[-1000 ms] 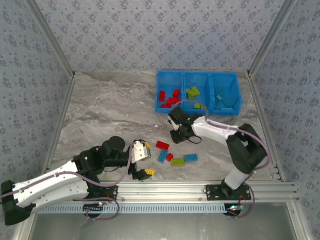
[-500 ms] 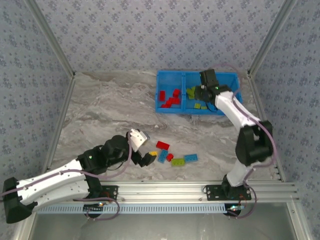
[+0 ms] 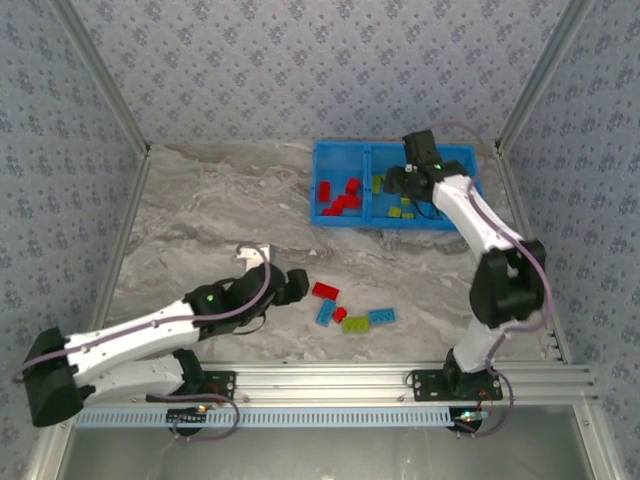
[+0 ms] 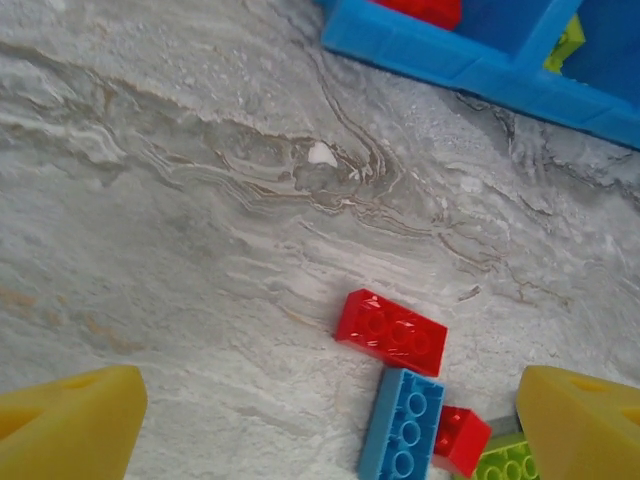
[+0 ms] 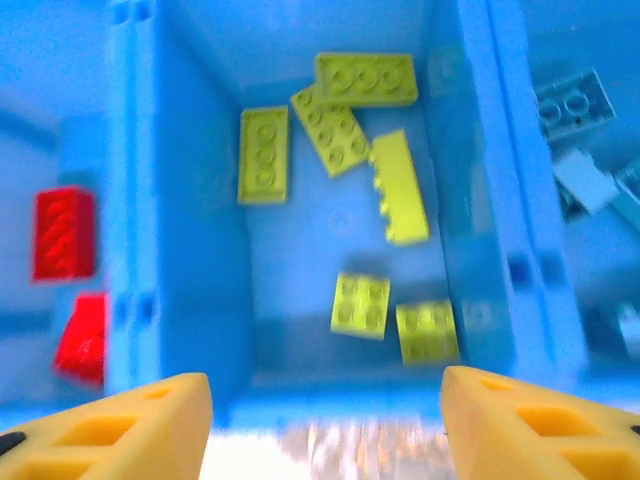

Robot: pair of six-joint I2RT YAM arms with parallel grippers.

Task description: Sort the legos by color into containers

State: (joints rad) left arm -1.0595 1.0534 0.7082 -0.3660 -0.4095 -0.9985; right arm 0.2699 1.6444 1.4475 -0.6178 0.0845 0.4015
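The right claw (image 5: 330, 425) hung over the near wall of the blue bin (image 5: 135, 200). Its yellow fingertips (image 5: 120, 425) were well apart with nothing between them: released and empty. Its wrist view looked straight down into the middle compartment (image 5: 300, 260), where six lime green bricks (image 5: 366, 78) lay loose on the floor. Red bricks (image 5: 63, 232) lay past the left divider and light blue bricks (image 5: 575, 100) past the right one, both blurred.

The left claw (image 4: 320, 425) hovered low over the marbled bench (image 4: 180, 200), spread wide, gripping nothing. Ahead of its fingers lay a long red brick (image 4: 391, 332) and, just below it, a blue brick (image 4: 404, 423) touching a small red brick (image 4: 460, 440). A green brick (image 4: 505, 462) sat at the frame's bottom edge.

The top view gave the layout. The left claw (image 3: 293, 283) was just left of that loose cluster and well apart from the bin. A second blue brick (image 3: 381, 316) lay at the cluster's right end.
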